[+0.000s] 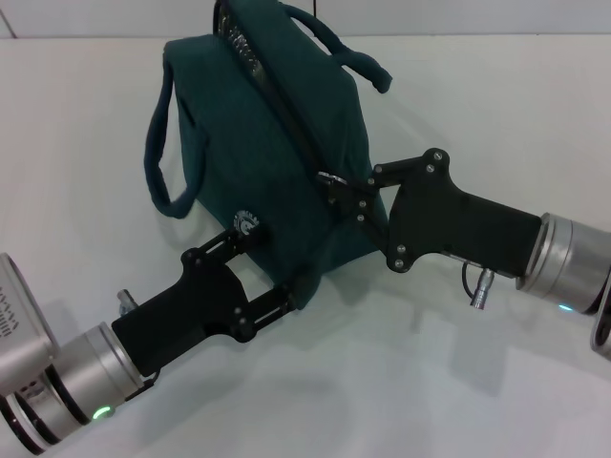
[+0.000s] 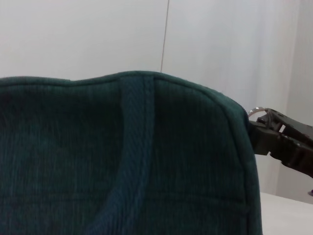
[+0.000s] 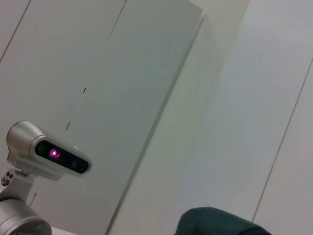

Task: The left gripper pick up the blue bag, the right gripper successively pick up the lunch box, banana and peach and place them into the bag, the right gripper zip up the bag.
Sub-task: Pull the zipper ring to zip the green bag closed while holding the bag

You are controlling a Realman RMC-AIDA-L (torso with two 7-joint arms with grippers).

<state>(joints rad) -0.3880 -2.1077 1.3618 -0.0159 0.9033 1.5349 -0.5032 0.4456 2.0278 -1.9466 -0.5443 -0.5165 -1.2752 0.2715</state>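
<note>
Head view: the blue bag (image 1: 258, 153) is at centre, tilted; its long axis and zip line run from about 11 o'clock down to 5 o'clock, with the zip side turned toward 1 o'clock. One rope handle (image 1: 160, 153) loops out at the 9 o'clock side, the other (image 1: 348, 48) at the 1 o'clock side. The white round logo (image 1: 247, 220) faces the camera near the bag's lower corner.

The left gripper (image 1: 263, 277) reaches in from 7 o'clock; its fingers are partly open around the bag's lower corner, not gripping the fabric.

The right gripper (image 1: 339, 196) comes in from 3 o'clock, fingertips pinched on the metal zip pull (image 1: 331, 177) at the 5 o'clock end of the zip.

Left wrist view: teal fabric fills the frame, and the right gripper's tips (image 2: 266, 132) meet the ring at the bag's edge.

Right wrist view: only a wall, the left arm's wrist camera (image 3: 46, 154), and a sliver of bag (image 3: 220, 223).
</note>
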